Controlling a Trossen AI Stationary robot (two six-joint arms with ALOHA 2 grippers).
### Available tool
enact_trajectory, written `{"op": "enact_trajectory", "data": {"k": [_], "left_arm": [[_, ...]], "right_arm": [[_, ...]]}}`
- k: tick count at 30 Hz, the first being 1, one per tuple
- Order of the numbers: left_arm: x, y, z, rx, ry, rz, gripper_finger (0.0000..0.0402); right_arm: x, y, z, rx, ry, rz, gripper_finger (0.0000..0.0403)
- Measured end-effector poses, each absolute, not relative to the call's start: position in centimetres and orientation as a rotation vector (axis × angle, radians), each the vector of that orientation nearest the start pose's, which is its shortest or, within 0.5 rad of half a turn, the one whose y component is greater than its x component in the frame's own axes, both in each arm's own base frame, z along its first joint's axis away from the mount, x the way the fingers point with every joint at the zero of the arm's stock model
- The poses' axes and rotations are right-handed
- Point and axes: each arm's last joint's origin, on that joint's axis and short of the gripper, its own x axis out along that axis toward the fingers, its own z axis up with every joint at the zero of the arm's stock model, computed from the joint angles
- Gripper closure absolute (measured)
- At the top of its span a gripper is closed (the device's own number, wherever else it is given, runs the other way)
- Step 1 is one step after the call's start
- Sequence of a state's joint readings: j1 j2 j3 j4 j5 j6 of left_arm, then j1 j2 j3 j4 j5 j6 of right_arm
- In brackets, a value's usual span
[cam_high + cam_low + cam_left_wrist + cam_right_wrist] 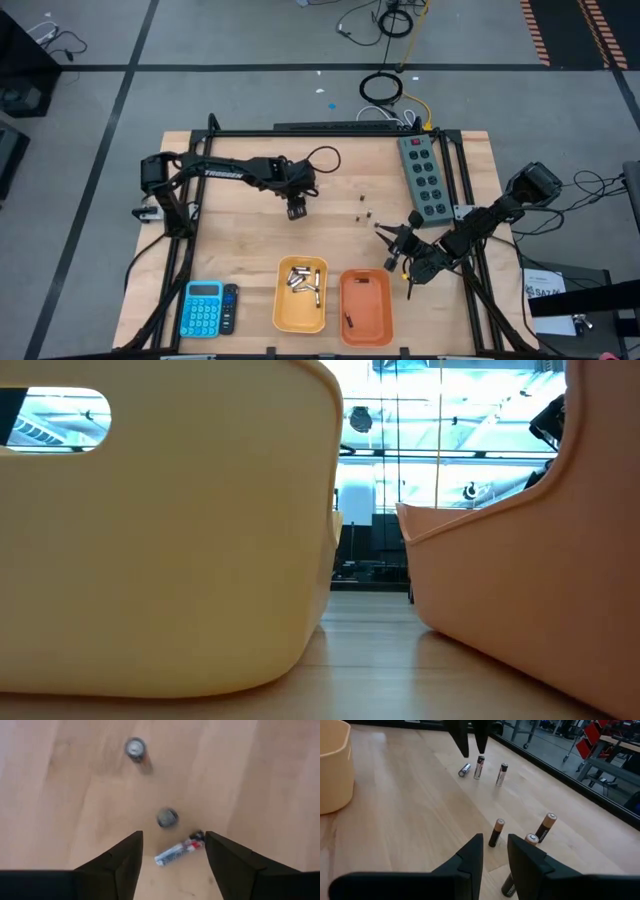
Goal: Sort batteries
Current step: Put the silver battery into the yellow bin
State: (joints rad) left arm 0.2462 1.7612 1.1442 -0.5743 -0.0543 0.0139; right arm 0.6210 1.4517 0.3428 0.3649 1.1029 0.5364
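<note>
In the left wrist view my left gripper (pixel 173 851) is open and points down. A silvery battery (pixel 178 852) lies on the wood between its fingertips, untouched. Two more batteries stand upright beyond it (pixel 166 817) (pixel 135 748). The high view puts this gripper (pixel 296 209) mid-table. My right gripper (pixel 495 849) is open by a narrow gap, low over the table's right part (pixel 392 246). Four dark copper-topped batteries (pixel 496 832) (pixel 545 827) (pixel 530 840) stand just ahead of it. Several silvery batteries lie in the yellow bin (pixel 300 296). Two dark batteries lie in the orange bin (pixel 366 307).
A grey power strip (pixel 423 176) lies along the table's right side. A blue calculator (pixel 202 308) sits at the near left corner. In the low view the yellow bin's wall (pixel 160 530) and the orange bin's wall (pixel 520 580) fill the picture. Several batteries stand on the wood between the two grippers.
</note>
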Motion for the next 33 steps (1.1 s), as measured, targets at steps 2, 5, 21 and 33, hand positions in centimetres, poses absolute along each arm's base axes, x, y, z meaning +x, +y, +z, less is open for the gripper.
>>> {"op": "enact_trajectory", "data": {"k": [2, 5, 21, 33], "left_arm": [[33.3, 8.6, 17.5, -0.096, 1.183, 0.265, 0.0172], [33.8, 8.7, 16.6, -0.078, 1.189, 0.257, 0.0171], [34.5, 9.3, 15.8, -0.069, 1.145, 0.287, 0.0171], [34.4, 9.2, 15.7, -0.064, 1.167, 0.241, 0.0318]], "right_arm": [[18.7, 10.2, 11.9, -0.052, 0.343, -0.564, 0.0323], [18.7, 10.2, 11.8, -0.054, 0.345, -0.564, 0.0323], [18.7, 10.2, 11.8, -0.057, 0.35, -0.561, 0.0323], [18.6, 10.2, 11.8, -0.057, 0.35, -0.561, 0.0323]]}}
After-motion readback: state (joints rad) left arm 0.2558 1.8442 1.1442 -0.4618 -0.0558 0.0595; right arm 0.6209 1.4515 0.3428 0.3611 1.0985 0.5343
